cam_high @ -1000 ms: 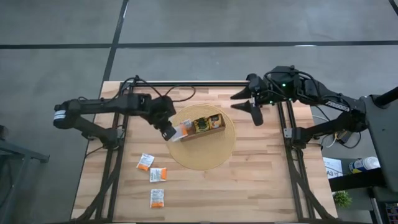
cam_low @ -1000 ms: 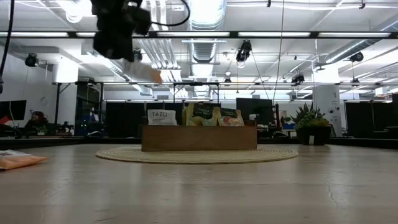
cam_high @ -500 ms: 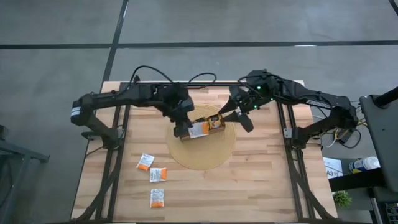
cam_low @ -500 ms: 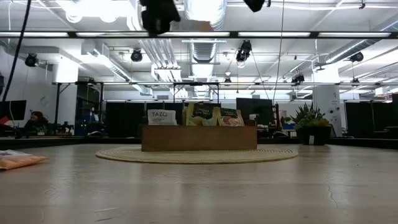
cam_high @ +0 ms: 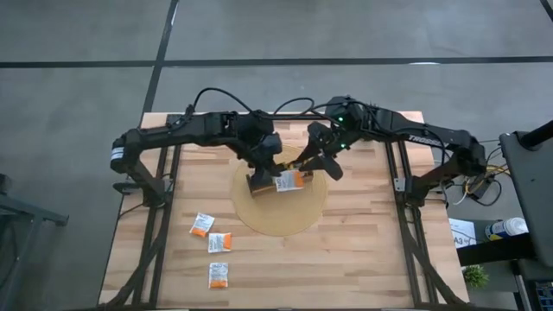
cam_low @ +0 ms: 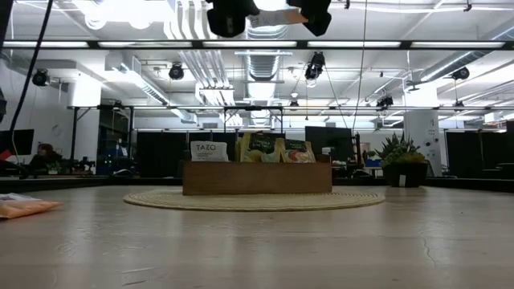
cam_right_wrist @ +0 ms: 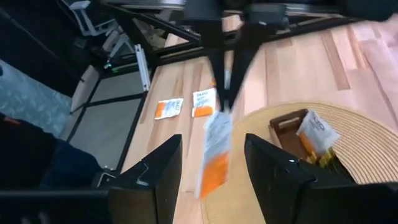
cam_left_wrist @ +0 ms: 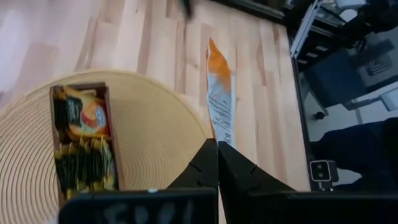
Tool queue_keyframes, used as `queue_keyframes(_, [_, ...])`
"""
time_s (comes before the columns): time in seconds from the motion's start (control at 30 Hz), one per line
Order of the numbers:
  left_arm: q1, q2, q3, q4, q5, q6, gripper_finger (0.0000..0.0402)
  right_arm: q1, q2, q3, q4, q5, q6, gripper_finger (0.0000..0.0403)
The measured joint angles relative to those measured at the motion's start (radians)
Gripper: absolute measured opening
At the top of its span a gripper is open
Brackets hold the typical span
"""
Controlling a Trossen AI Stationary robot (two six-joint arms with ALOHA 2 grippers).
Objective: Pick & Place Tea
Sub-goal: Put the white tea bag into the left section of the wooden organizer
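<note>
While the left gripper pinches a white and orange tea sachet with closed jaws above the wooden tray on the round mat, the right gripper, half open and empty, hovers just beside it on the right.

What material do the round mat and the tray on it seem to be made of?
The round mat looks like woven straw or similar fibre: pale, matte, with concentric ridges. The tray looks like brown wood with a dull finish and plain flat walls.
</note>
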Motion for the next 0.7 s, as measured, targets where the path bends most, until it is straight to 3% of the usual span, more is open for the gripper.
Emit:
queue_keyframes(0.37, [0.000,0.000,-0.002,0.042,0.005,0.020,0.0000,-0.025,0.073,0.000,-0.004,-0.147,0.016,0.0171])
queue_keyframes(0.7, [0.000,0.000,-0.003,0.048,0.006,0.020,0.0000,-0.025,0.107,0.000,-0.018,-0.156,0.001,0.0171])
